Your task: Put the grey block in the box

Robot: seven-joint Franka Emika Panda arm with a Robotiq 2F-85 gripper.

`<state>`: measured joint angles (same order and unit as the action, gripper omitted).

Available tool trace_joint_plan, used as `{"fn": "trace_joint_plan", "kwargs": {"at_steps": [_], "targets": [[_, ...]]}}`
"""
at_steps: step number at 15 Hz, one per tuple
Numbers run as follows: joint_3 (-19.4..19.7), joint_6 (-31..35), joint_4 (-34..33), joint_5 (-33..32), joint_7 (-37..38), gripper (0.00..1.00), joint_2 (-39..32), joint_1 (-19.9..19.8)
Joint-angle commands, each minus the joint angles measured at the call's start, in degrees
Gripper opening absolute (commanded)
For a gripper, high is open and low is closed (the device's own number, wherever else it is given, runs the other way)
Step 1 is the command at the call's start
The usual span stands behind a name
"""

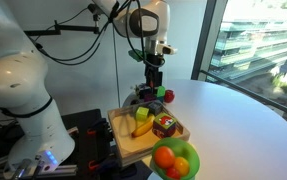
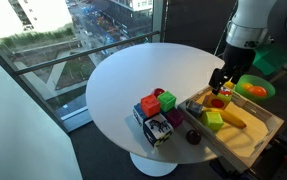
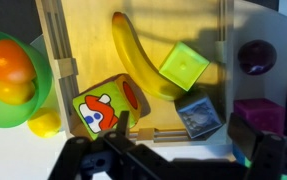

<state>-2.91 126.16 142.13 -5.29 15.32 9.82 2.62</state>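
In the wrist view the grey block [image 3: 198,115] lies tilted on the pale wood floor of the box [image 3: 78,45], close to its near rim. My gripper [image 3: 188,137] is open above it, a dark finger on either side and neither touching the block. In the box there are also a banana [image 3: 133,50], a green block [image 3: 184,66] and a carton with a cartoon picture [image 3: 105,107]. In the first exterior view the gripper [image 1: 155,82] [image 2: 221,83] hangs over the box's [image 1: 131,150] [image 2: 245,143] end nearest the loose blocks. I can make out the grey block in the second exterior view.
A green bowl of orange and red fruit [image 3: 11,75] [image 1: 174,160] [image 2: 254,90] stands beside the box. A purple plum [image 3: 256,55] and a purple block [image 3: 260,112] lie on the white table outside the rim. Red, green and other blocks cluster there [image 2: 157,105].
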Motion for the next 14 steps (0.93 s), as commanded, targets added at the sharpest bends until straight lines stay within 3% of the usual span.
{"fn": "trace_joint_plan", "kwargs": {"at_steps": [1,9,14], "targets": [[-0.32,-8.69,-2.00,2.23,-2.38,1.00,3.89,0.01],[0.19,-20.22,-6.45,0.99,-1.54,1.00,11.52,-1.86],[-0.04,-19.76,-6.30,1.11,-1.07,1.00,12.61,-2.64]]}}
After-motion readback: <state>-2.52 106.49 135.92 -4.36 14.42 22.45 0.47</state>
